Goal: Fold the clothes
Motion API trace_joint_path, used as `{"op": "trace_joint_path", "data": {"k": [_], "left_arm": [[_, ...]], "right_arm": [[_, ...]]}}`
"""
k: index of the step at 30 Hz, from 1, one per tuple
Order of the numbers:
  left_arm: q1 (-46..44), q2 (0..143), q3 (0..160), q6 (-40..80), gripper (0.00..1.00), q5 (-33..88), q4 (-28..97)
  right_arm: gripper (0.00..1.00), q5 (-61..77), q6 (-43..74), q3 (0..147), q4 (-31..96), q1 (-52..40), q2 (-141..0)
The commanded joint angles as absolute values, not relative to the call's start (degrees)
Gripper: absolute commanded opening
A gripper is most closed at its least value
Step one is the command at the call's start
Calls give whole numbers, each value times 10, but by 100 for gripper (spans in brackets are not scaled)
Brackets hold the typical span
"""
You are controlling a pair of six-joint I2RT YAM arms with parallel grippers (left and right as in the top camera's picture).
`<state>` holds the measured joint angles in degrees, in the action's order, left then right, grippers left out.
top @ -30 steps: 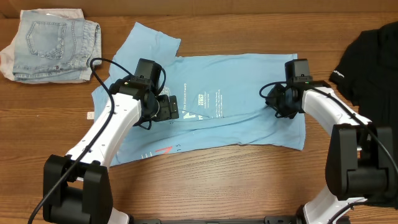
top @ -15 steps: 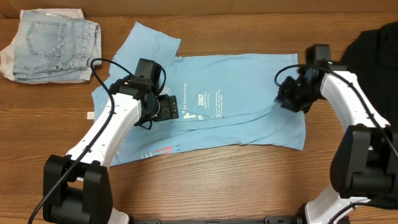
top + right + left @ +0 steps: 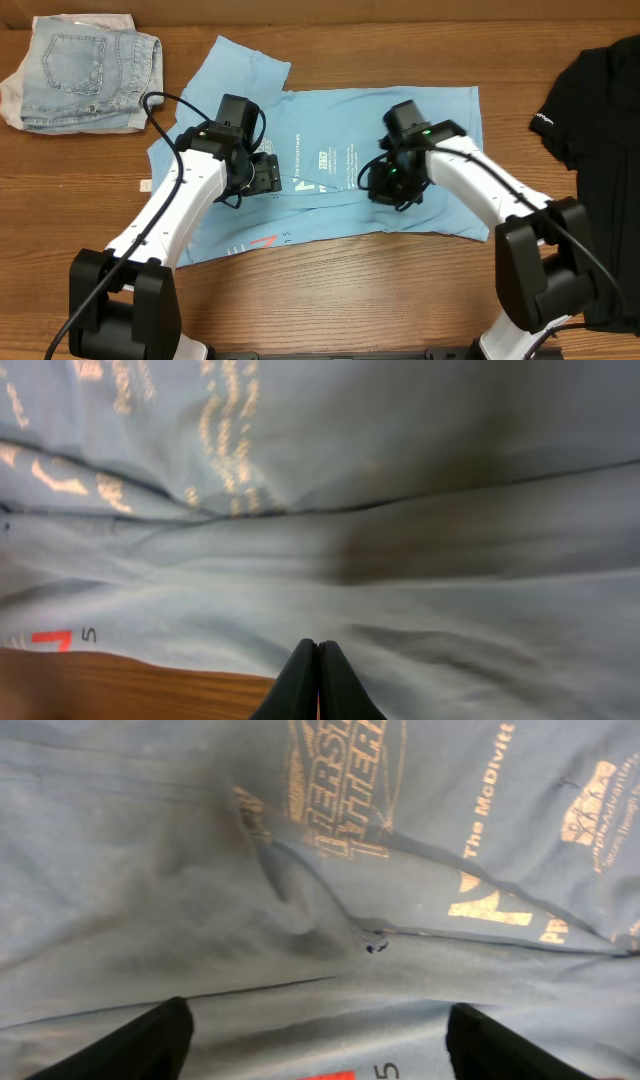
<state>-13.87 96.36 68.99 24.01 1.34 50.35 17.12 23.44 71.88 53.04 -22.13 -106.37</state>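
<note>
Lying on desk (image 3: 330,300): blue tee (image 3: 340,165) (spread, wrinkled)
L fingers (image 3: 150,1042): released, over tee
R fingers (image 3: 300,682): clenched, empty

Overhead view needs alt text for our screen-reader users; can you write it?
A sky-blue T-shirt lies spread on a wooden table, with the left gripper open and the right gripper shut over its middle. Denim shorts lie top left, a black T-shirt at the right edge.

Printed sky-blue T-shirt (image 3: 335,120) lies spread, creased, at centre; black T-shirt (image 3: 600,90) lies bunched far right.
</note>
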Motion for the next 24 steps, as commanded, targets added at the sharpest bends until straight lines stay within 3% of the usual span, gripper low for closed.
{"op": "trace_joint_path", "data": {"k": [1, 9, 24], "left_arm": [[-130, 968, 695, 246, 87, -6, 509], [-128, 968, 695, 244, 92, -6, 518], [-128, 968, 695, 237, 96, -7, 523]], "right_arm": [[4, 159, 283, 716, 517, -240, -1067], [4, 164, 358, 716, 496, -265, -1088], [4, 180, 379, 716, 467, -286, -1107]]}}
